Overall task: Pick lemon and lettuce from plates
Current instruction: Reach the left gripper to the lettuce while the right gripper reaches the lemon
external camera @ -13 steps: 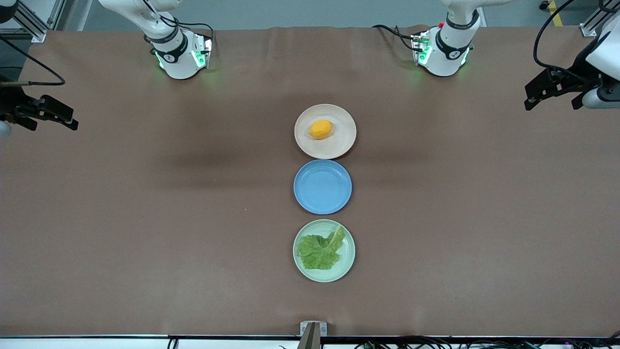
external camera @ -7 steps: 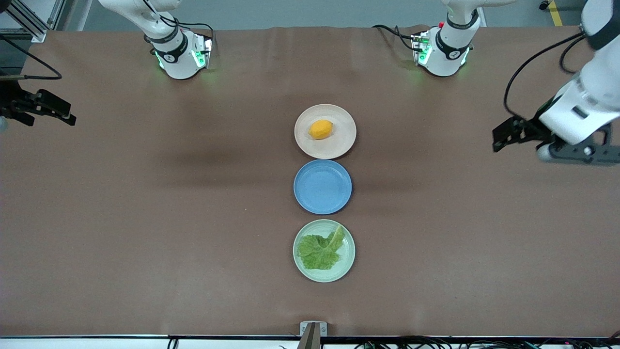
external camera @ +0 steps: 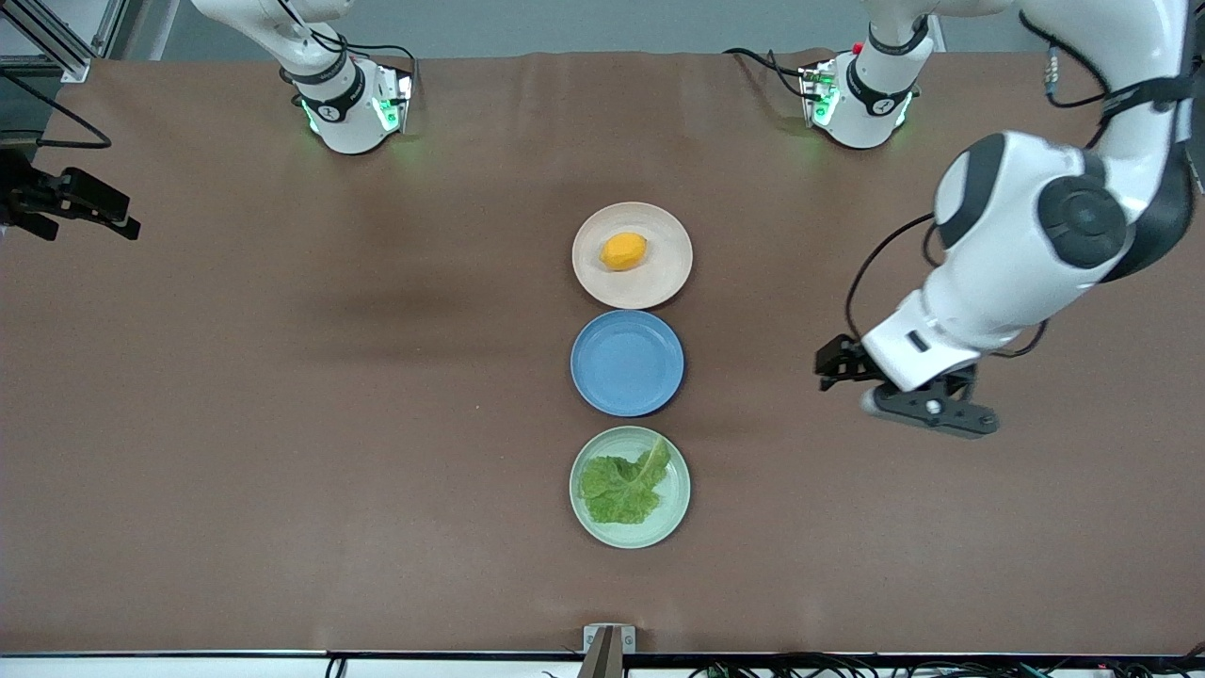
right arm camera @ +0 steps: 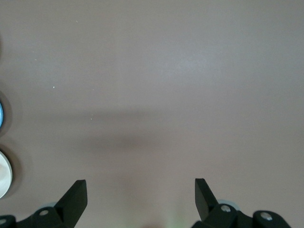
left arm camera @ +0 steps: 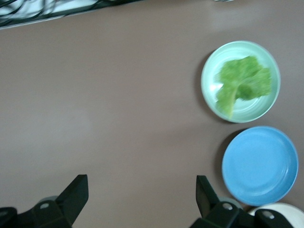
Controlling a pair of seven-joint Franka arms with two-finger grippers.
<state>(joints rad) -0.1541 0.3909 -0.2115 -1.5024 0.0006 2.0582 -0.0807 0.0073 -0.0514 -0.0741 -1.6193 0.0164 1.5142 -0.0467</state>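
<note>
The lemon (external camera: 623, 251) lies on the beige-pink plate (external camera: 588, 282), the plate nearest the robots' bases. The lettuce (external camera: 621, 488) lies on the mint green plate (external camera: 674, 516), the plate nearest the front camera. My left gripper (external camera: 834, 365) is open and empty over bare table, toward the left arm's end from the blue plate. The left wrist view shows its open gripper (left arm camera: 141, 183), with the lettuce (left arm camera: 242, 80) on the mint plate (left arm camera: 209, 90) apart from it. My right gripper (external camera: 118, 224) is open and empty over the table's edge at the right arm's end; its wrist view (right arm camera: 140, 183) shows mostly bare table, with the edges of the blue plate and the pale plate at its left side.
An empty blue plate (external camera: 627, 363) sits between the two task plates; it also shows in the left wrist view (left arm camera: 259, 164). The three plates form a line down the table's middle. Brown cloth covers the table (external camera: 282, 424).
My left arm has swung in from the table's end toward the plates, its gripper now beside the blue plate. My right gripper has shifted only slightly. Lemon and lettuce have not moved.
</note>
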